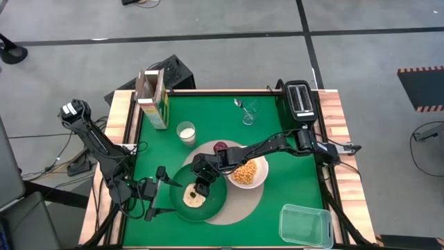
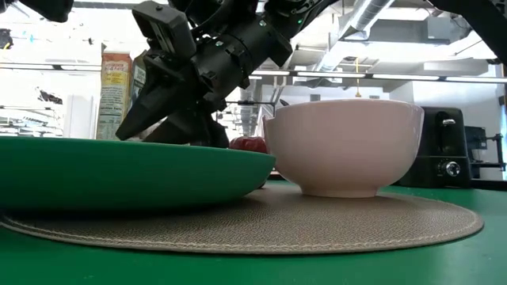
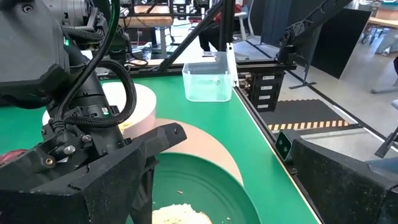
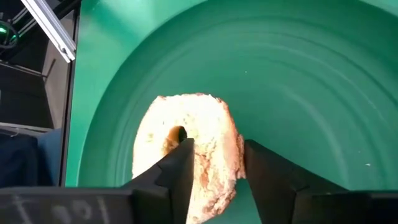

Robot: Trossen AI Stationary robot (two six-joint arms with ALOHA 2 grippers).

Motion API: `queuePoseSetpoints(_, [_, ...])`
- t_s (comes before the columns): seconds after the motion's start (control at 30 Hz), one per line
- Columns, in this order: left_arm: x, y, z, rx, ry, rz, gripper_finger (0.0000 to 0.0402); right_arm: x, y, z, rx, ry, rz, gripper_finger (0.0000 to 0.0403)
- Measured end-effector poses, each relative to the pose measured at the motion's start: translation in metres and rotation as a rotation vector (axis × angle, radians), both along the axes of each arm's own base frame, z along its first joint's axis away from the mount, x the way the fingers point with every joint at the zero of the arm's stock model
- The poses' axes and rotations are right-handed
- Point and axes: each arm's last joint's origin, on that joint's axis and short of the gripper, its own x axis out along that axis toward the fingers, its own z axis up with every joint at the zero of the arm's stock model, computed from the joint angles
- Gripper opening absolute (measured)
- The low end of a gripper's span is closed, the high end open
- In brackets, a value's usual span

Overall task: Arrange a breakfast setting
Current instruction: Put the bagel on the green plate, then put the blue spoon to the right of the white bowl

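Cereal box (image 1: pixel 152 99) at table's back-left corner. Left gripper (image 1: pixel 154 191) beside plate's left rim, fingers spread, empty. Green plate (image 1: pixel 216 201) on tan mat (image 1: pixel 244 206). Right gripper (image 4: pixel 216 163) over plate, fingers straddling bagel (image 4: pixel 186 146), clamped or not: cannot tell. Bowl (image 1: pixel 258 173) right of plate.

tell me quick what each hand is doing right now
Left hand: by the plate edge, open and empty.
Right hand: fingers straddling the bagel on the plate, clamped or not: cannot tell.
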Motion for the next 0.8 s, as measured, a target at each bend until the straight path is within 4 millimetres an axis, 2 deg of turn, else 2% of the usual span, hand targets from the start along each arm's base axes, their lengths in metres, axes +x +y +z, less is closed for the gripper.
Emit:
queuePoseSetpoints(0.27, [0.0, 0.0, 0.0, 0.001, 0.0, 0.0, 0.0387, 0.0, 0.0, 0.0, -0.001, -0.004, 0.002, 0.0231])
queuePoseSetpoints(0.43, [0.0, 0.0, 0.0, 0.001, 0.0, 0.0, 0.0387, -0.001, 0.0, 0.003, -0.013, -0.009, 0.015, 0.0243])
queuePoseSetpoints(0.8, [0.0, 0.0, 0.0, -0.002, 0.001, 0.001, 0.0387, -0.013, 0.007, 0.05, -0.059, -0.106, 0.084, 0.0244])
